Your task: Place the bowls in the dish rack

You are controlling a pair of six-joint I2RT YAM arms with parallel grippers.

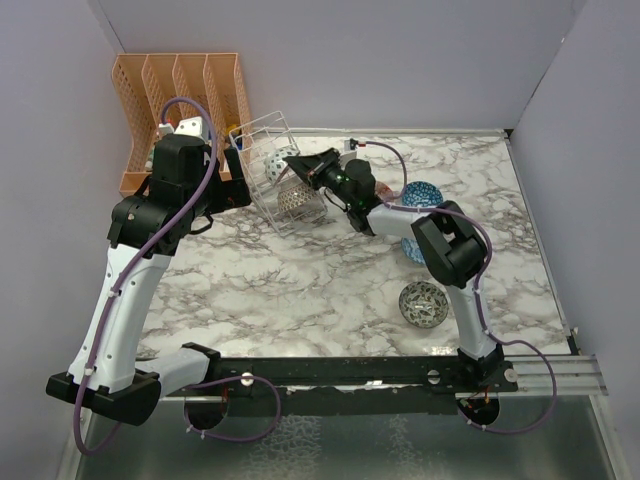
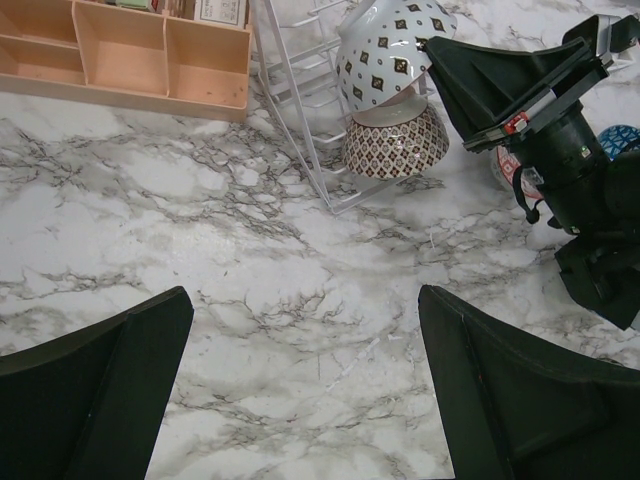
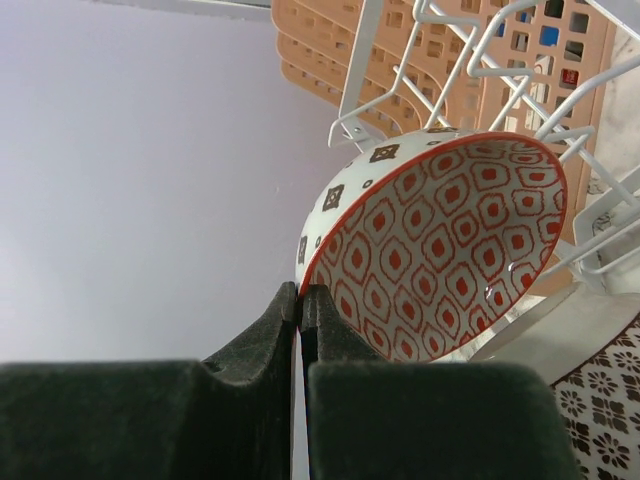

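**A:** What could be expected to go wrong from here?

**B:** The reddish-pink bowl [image 3: 440, 250] is held among the wires of the dish rack [image 3: 362, 75]. It is pinched only at its rim by the right jaws, which are closed on it. With so narrow a pinch, the bowl could be twisted loose or dropped. The brown bowl [image 2: 395, 140], lodged just below it in the rack, could be struck. The left jaws are spread wide over bare tabletop [image 2: 300, 270], gripping nothing and apart from the rack. The rack is therefore not steadied; it looks tilted from above and could be pushed or tipped.

**A:** And the other bowls?

**B:** A blue bowl [image 1: 422, 193] and a dark grey-green bowl [image 1: 423, 303] are seen on the tabletop beside the right arm.

**A:** Can any writing be read?

**B:** None. A small red tag [image 2: 515, 122] is seen near the right jaws, and something is stored in the peach organiser [image 2: 130, 60], but no lettering can be made out.
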